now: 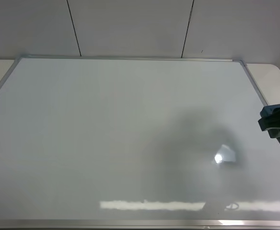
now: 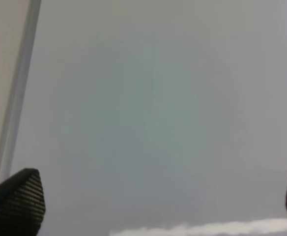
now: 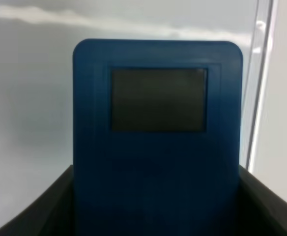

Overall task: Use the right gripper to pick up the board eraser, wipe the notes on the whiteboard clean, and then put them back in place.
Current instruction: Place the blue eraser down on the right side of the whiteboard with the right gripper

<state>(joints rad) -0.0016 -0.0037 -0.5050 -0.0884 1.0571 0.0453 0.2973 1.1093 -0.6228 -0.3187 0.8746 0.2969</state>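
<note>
Hugging whiteboard point(image 1: 130, 143) edge: right hand point(image 1: 277, 122), board eraser point(image 3: 157, 147)

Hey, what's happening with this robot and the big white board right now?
The right gripper is shut on the blue board eraser, holding it at the right edge of the whiteboard. No writing shows on the board, only glare and a shadow. The left gripper hangs open over a bare part of the board near its frame, holding nothing.
</note>
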